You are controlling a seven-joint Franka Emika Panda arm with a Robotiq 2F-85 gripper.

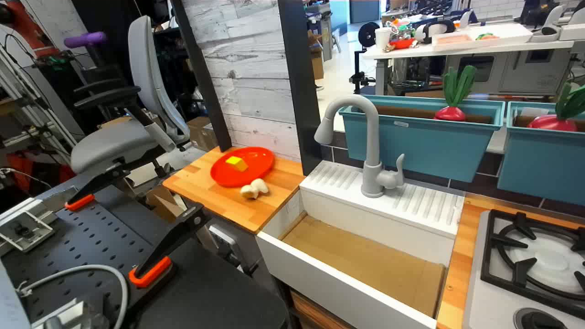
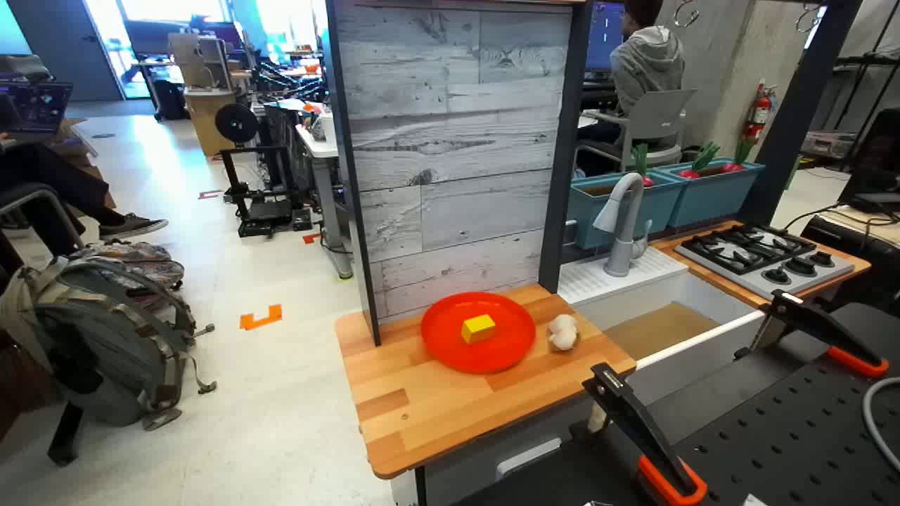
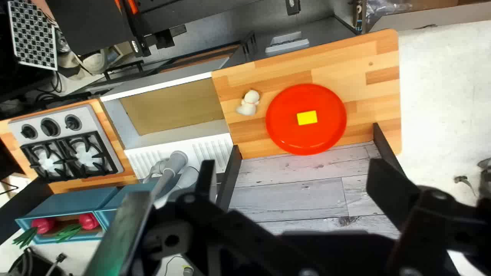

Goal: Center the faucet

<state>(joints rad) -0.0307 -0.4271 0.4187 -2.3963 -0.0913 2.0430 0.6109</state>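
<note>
The matte grey faucet (image 1: 372, 137) stands upright on the white ledge behind the sink (image 1: 338, 288). Its arched spout is turned sideways, toward the wood-look panel and the plate, and does not point over the basin. Its small lever is on the opposite side. The faucet also shows in an exterior view (image 2: 622, 239) and in the wrist view (image 3: 177, 160), where my left-hand finger and gripper parts partly cover it. My gripper (image 3: 291, 164) is open with nothing between its fingers. It is out of view in both exterior views. Its distance from the faucet I cannot tell.
A red plate (image 2: 450, 351) with a yellow block (image 2: 478, 329) and a white-beige item (image 2: 562, 332) lie on the wooden counter. Dark posts frame the panel (image 2: 457, 154). Teal planters (image 1: 420, 141) stand behind the faucet. A stove (image 2: 773, 260) is beside the sink.
</note>
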